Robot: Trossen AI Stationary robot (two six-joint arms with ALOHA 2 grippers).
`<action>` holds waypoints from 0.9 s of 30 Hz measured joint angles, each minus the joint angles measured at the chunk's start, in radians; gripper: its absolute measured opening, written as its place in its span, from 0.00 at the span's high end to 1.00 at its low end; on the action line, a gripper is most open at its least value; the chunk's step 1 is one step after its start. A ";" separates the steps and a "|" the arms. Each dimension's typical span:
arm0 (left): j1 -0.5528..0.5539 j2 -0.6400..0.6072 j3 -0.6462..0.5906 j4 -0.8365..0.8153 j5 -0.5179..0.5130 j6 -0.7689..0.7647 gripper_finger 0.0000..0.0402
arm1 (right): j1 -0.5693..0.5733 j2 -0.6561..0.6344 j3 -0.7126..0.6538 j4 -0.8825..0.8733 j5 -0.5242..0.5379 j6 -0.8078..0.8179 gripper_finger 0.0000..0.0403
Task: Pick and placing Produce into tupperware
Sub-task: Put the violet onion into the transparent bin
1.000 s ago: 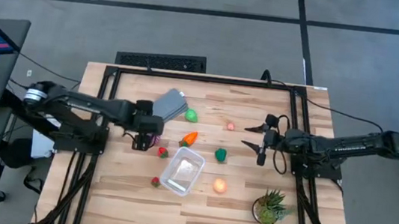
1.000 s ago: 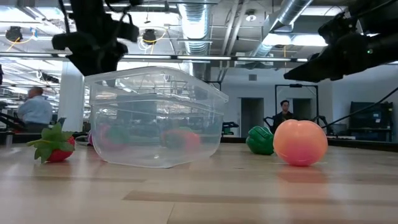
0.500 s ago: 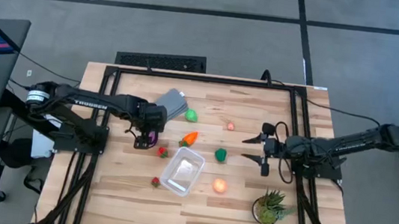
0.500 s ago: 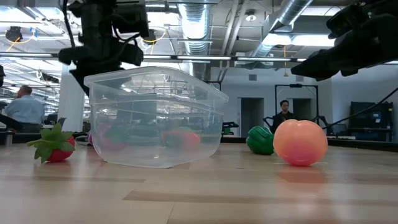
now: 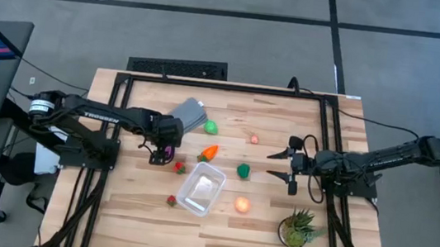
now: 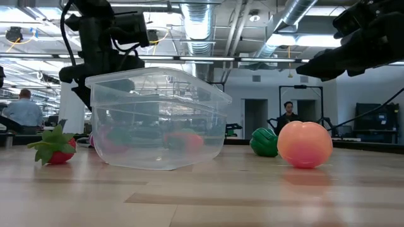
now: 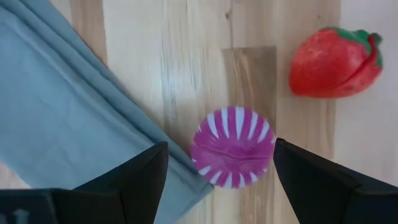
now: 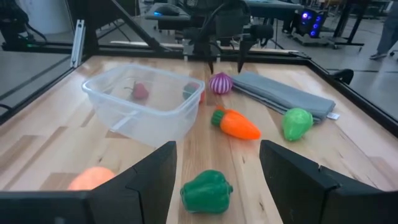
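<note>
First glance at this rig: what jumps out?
The clear tupperware sits empty mid-table, ringed by scattered toy produce, with the peach-coloured ball right beside it. The left gripper hangs open directly over a purple striped piece that lies against the grey cloth, a strawberry nearby. The right gripper waits open on the table's right side, near a spiky potted plant.

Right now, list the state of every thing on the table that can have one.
Clear plastic rectangular tupperware: upright, lidless, empty.
Flat grey cloth: folded, lying on table.
Purple striped toy vegetable: on table, ungripped.
Left gripper: open, straddling it.
Right gripper: open, holding nothing.
</note>
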 joint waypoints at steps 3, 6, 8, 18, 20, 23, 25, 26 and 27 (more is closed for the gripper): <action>0.014 0.000 -0.026 0.016 0.011 0.000 0.30 | 0.000 0.000 0.000 0.002 0.000 0.000 0.37; 0.020 0.000 -0.050 0.030 0.034 -0.005 0.30 | -0.003 0.000 0.000 0.002 0.000 0.000 0.37; 0.020 0.000 -0.059 0.042 0.043 -0.006 0.30 | -0.012 0.000 0.000 0.002 0.000 0.000 0.37; 0.020 0.000 -0.059 0.100 0.060 0.008 0.30 | -0.039 0.000 0.000 0.005 0.000 0.000 0.37; 0.020 0.000 -0.059 0.094 0.061 0.008 0.30 | -0.038 0.000 0.000 0.005 0.000 0.000 0.37; 0.021 0.000 -0.059 0.084 0.061 0.008 0.30 | -0.038 0.000 0.000 0.005 0.000 0.000 0.37; 0.021 0.000 -0.059 0.083 0.061 0.007 0.30 | -0.038 0.000 0.000 0.005 0.000 0.000 0.37; 0.021 0.000 -0.059 0.083 0.061 0.007 0.30 | -0.038 0.000 0.000 0.005 0.000 0.000 0.37; 0.021 0.000 -0.059 0.083 0.061 0.007 0.30 | -0.038 0.000 0.000 0.005 0.000 0.000 0.37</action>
